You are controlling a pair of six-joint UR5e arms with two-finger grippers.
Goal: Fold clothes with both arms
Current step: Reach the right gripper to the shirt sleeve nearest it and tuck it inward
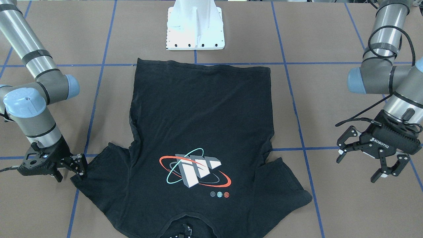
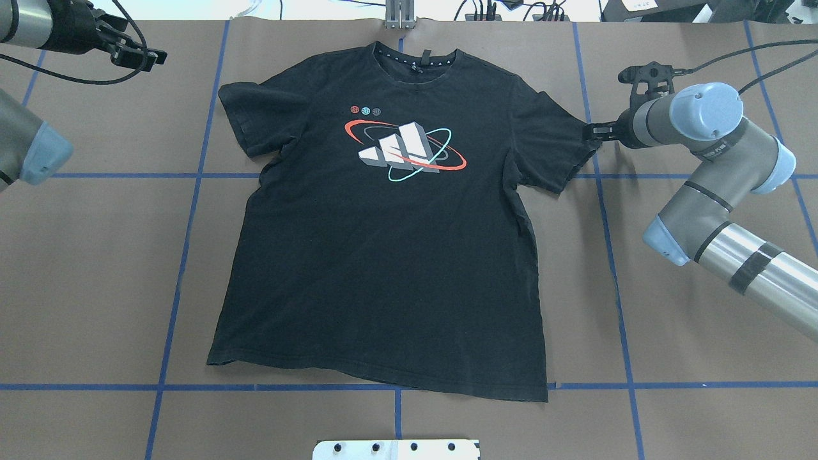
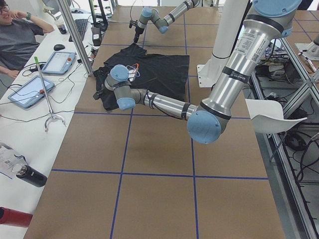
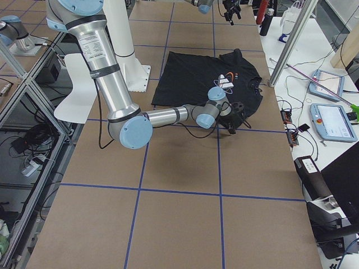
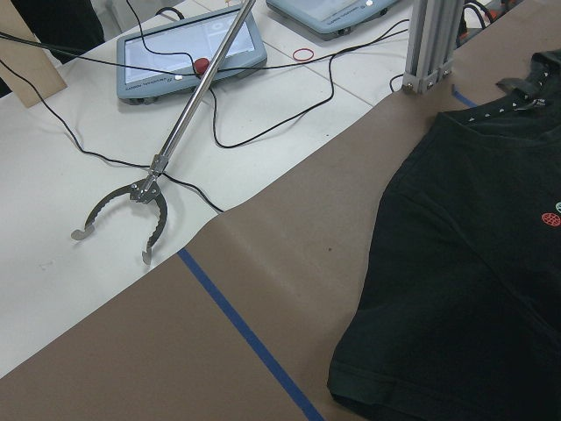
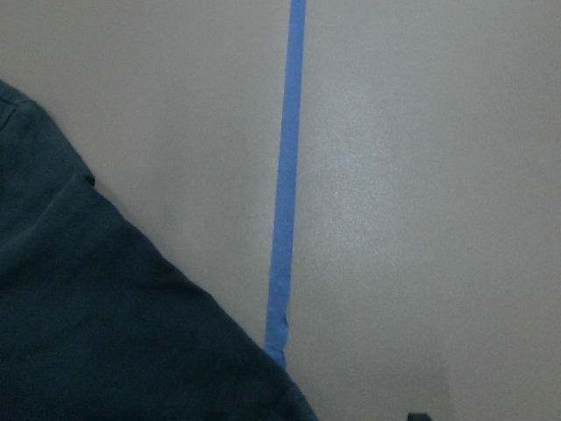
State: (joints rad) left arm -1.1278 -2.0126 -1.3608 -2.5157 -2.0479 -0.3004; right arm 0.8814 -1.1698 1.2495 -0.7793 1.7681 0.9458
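The black T-shirt lies flat, print up, on the brown table; its collar points away from the robot's base in the overhead view. My right gripper is low at the table. Its fingers are closing on the hem of the sleeve on my right side. The right wrist view shows only that sleeve's fabric, blue tape and the brown table. My left gripper is open and empty. It hangs above the table, well clear of the other sleeve. The left wrist view shows that sleeve below it.
The white pedestal base stands just beyond the shirt's bottom hem. Blue tape lines cross the table. Past the far edge is a white desk with tablets, cables, a metal grabber tool and an aluminium post. A person sits there.
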